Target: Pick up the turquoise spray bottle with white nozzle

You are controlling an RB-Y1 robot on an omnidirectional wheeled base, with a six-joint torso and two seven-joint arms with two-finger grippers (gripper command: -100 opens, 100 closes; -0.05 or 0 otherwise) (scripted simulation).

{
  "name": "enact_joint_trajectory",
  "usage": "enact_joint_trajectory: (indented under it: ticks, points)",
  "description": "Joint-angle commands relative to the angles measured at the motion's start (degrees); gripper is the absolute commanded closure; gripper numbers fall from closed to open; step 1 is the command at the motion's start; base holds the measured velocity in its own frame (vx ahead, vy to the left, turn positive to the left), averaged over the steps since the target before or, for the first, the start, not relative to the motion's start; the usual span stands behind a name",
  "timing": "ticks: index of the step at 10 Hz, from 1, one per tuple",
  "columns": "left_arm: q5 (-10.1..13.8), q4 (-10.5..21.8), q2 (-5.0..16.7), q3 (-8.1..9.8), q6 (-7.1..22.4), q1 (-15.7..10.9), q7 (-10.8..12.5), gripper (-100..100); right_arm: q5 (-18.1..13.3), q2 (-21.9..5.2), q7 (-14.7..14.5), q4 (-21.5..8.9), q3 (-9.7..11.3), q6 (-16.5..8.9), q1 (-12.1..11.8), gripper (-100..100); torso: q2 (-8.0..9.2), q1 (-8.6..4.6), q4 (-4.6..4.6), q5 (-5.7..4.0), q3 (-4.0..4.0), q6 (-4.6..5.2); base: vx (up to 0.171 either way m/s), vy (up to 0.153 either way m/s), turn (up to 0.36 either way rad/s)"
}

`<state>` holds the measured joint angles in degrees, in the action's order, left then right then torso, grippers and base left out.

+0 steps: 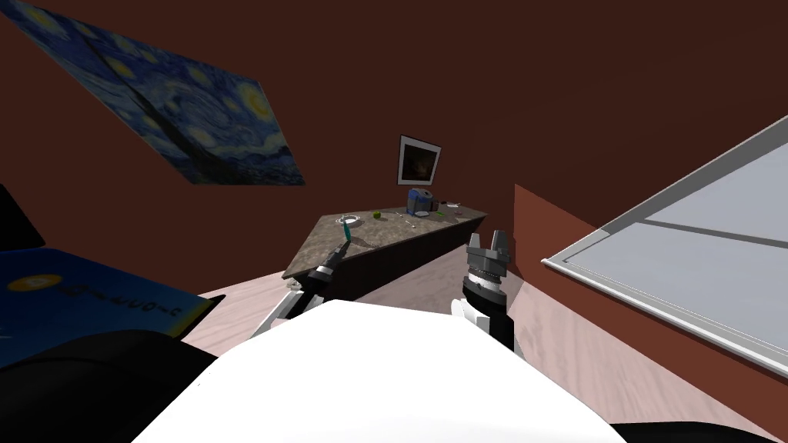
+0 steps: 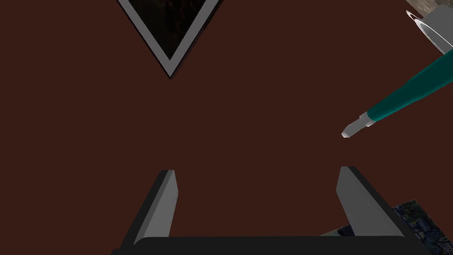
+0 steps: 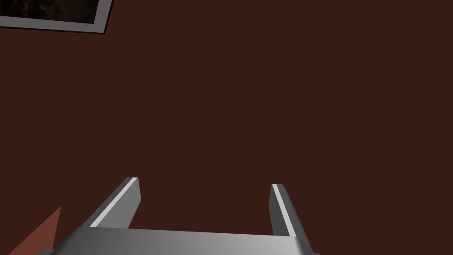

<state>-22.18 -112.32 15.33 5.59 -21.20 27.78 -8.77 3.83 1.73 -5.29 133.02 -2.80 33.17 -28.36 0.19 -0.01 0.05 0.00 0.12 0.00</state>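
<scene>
Mottled brown surface (image 1: pixel 377 231) mid-frame carrying upright turquoise spray bottle (image 1: pixel 348 228) (image 2: pixel 407 97), standing just beyond left gripper (image 1: pixel 342 246) (image 2: pixel 256 170), outside its spread fingers (image 2: pixel 163 203); right gripper (image 1: pixel 487 240) (image 3: pixel 205 181) farther, also spread.

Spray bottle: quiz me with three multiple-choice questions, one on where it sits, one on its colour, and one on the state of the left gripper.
1. Where is the bottle?
A. on the table
B. on the floor
C. on a shelf

2. What colour is its body?
A. red
B. yellow
C. turquoise

3. How is the left gripper?
A. shut on the bottle
B. open, bottle outside its fingers
C. shut, empty

Answers:
1 A: it rests on the tabletop by the plate.
2 C: the body is turquoise, with a white nozzle.
3 B: the fingers stand wide apart, with the bottle off to one side.
</scene>
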Motion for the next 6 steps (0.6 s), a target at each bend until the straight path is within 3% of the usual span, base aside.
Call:
enact_joint_trajectory:
  ticks: [1,4,6]
  points:
    - [-1.6,2.2,1.5,0.77,1.3,0.1,-1.2,-100,0.0,0.0,0.0,0.0,0.0,0.0,0.0,0,0.00,0.00,0.00,0.00,0.00,0.00,-0.048,-0.034,-0.084]
    - [-4.3,6.8,3.8,1.99,4.0,-0.7,-3.6,-100,0.0,0.0,0.0,0.0,0.0,0.0,0.0,0,-0.05,-0.06,-0.01,-0.02,-0.03,-0.01,-0.032,-0.043,-0.040]
    - [-5.4,9.5,5.4,3.01,6.1,-1.3,-5.2,-100,0.0,0.0,0.0,0.0,0.0,0.0,0.0,0,-0.27,-0.11,-0.05,-0.03,-0.15,-0.02,0.042,-0.060,-0.010]
